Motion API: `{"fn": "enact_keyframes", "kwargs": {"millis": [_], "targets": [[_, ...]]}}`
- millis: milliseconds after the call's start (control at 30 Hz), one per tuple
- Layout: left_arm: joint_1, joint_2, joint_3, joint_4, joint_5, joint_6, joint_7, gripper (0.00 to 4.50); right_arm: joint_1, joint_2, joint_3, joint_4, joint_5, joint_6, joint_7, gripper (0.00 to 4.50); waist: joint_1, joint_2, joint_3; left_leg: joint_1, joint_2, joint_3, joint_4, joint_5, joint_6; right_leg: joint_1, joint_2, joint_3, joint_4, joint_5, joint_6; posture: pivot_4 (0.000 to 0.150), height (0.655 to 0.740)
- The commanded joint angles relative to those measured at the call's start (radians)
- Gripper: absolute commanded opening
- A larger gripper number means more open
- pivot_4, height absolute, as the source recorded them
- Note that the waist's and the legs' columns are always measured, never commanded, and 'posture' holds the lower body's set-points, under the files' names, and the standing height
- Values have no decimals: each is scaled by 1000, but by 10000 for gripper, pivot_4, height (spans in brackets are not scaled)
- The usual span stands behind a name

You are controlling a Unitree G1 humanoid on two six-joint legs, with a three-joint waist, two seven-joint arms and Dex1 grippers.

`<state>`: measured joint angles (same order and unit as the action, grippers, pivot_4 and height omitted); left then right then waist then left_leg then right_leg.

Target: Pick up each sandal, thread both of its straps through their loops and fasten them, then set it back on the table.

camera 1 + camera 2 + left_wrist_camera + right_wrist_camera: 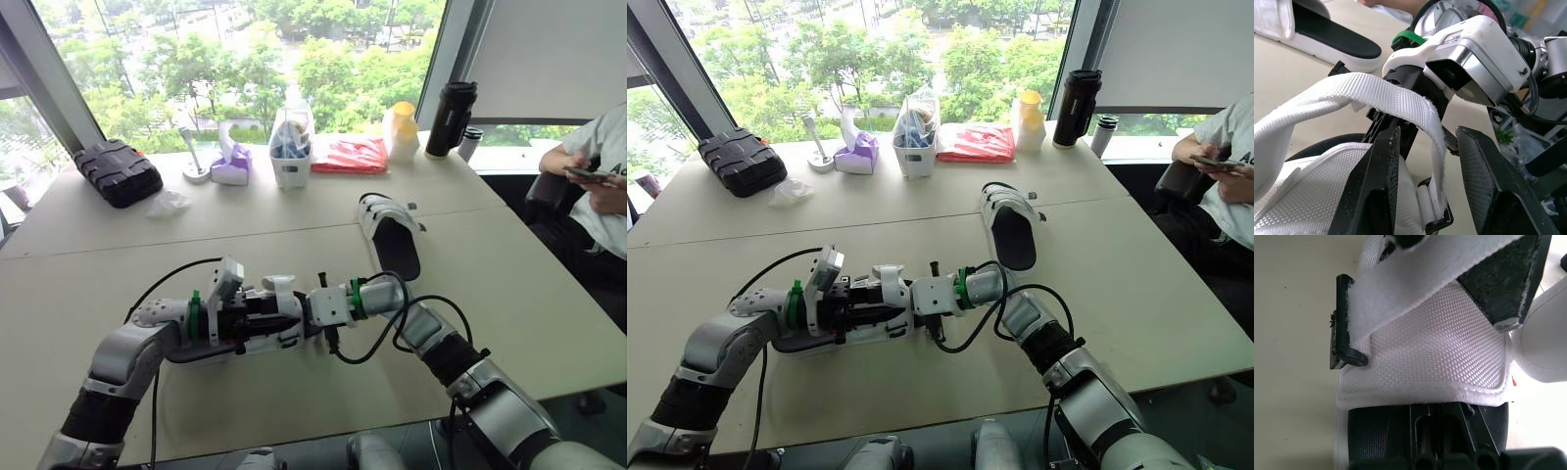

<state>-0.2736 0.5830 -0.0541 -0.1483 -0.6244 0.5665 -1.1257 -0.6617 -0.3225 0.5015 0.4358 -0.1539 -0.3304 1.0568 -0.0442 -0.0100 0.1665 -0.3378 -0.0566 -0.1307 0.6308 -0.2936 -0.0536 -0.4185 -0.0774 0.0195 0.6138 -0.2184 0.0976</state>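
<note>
The sandal being worked (872, 328) sits at the near edge of the table (98, 255), pinned between the two grippers that meet over it, while the other sandal (390, 235) lies well apart further back. The left gripper (1427, 142) is closing with the white strap (1327, 98) arching between its fingers (1376, 191), probably so that the strap's free end can be fed down into the black loop (1344, 328) at the sandal's side. The right gripper (903, 299) presses in from the opposite end, seemingly to steady the sandal, though I cannot tell whether it grips anything.
</note>
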Motion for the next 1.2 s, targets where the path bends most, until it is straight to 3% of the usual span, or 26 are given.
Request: {"fn": "enact_keyframes", "kwargs": {"millis": [33, 133, 567, 900, 1167, 1200], "targets": [[-17, -2, 26, -20, -31, 12, -2, 12640, 39, -1, 63, 58, -64, 30, 21, 0, 0, 0, 0, 0, 0, 0, 0, 0, 0, 0, 0, 0, 0, 0, 0, 1500, 7400], [-16, -5, 34, -23, -51, 31, -5, 271, 40, -2, 63, 56, -64, 31, 20, 0, 0, 0, 0, 0, 0, 0, 0, 0, 0, 0, 0, 0, 0, 0, 0, 1500, 7400], [25, 27, 1, -45, 0, -2, -24, 271, 39, -2, 62, 60, -63, 30, 22, 0, 0, 0, 0, 0, 0, 0, 0, 0, 0, 0, 0, 0, 0, 0, 0, 1500, 7400], [66, 57, -62, -8, 148, -191, -69, 271, 38, 1, 63, 60, -63, 29, 22, 0, 0, 0, 0, 0, 0, 0, 0, 0, 0, 0, 0, 0, 0, 0, -1, 1500, 7400], [72, 44, -43, -24, 134, -175, -36, 271, 39, 2, 64, 62, -64, 28, 22, 0, -1, 0, 0, 0, 0, 0, 0, 0, 0, 0, 0, 0, 0, -1, 0, 1500, 7400], [72, 47, -40, -31, 122, -159, -35, 2733, 39, 2, 64, 61, -64, 28, 22, 0, -1, 0, 0, 0, 0, 0, 0, 0, 0, 0, 0, 0, 0, -1, 0, 1500, 7400]]}}
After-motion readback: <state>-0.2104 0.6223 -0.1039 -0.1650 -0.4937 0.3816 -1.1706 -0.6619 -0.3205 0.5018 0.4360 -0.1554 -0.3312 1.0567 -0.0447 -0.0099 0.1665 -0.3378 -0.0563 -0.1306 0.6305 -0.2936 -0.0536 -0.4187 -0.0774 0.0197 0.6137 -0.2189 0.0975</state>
